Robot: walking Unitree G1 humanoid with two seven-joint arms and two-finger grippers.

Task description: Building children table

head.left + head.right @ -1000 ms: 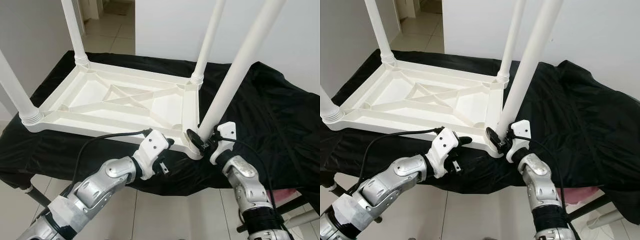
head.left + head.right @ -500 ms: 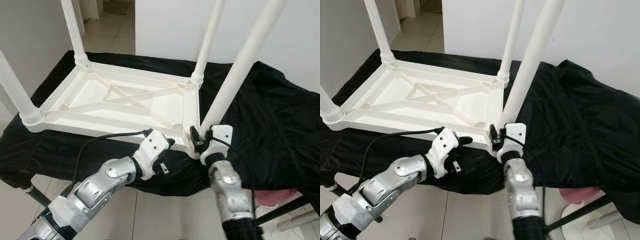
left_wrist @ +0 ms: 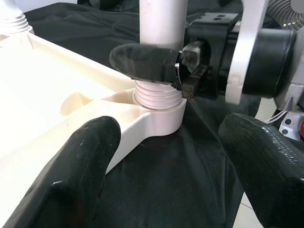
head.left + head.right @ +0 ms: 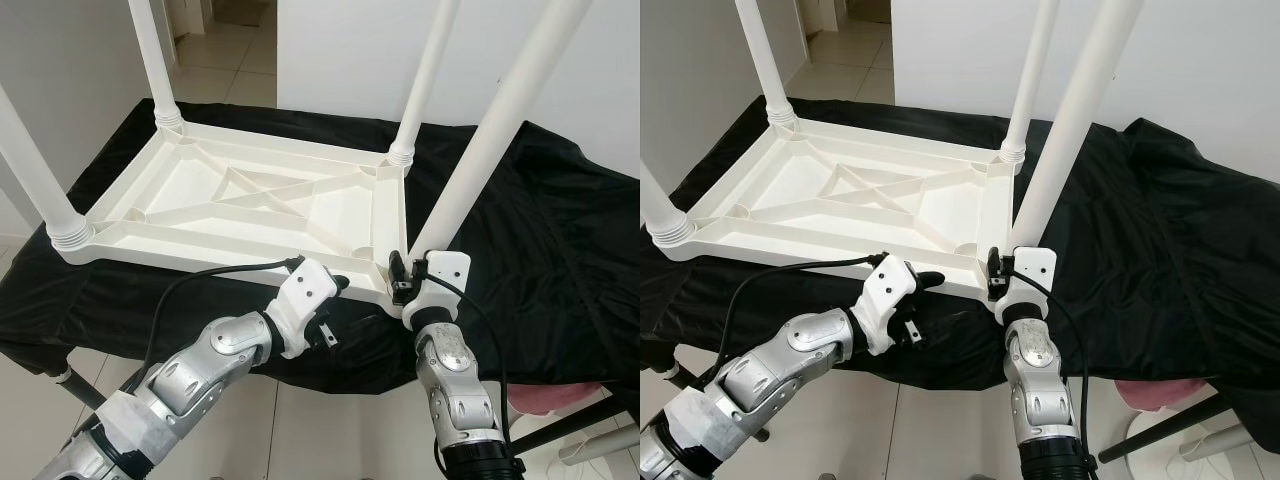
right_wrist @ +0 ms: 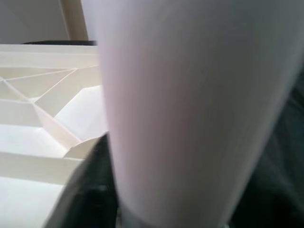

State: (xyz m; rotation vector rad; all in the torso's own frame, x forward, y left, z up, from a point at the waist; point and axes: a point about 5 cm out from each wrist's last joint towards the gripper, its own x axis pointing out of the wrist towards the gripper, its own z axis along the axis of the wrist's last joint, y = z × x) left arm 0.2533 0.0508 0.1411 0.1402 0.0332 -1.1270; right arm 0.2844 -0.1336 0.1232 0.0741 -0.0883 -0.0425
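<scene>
The left gripper (image 4: 335,285) is positioned at the near edge of the inverted white children table (image 4: 250,205), jaws open and holding nothing. Just beside it, the right gripper (image 4: 400,280) has its jaws closed on the near right leg (image 4: 480,150) immediately above the threaded base, which is seated in the corner socket (image 3: 159,116). The table rests upside down on the surface, covered by a black cloth (image 4: 540,230). Three further legs are fitted at the remaining corners.

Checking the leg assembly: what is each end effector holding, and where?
Right end effector grips the white table leg just above its threaded base. Left end effector is open, holding nothing.
</scene>
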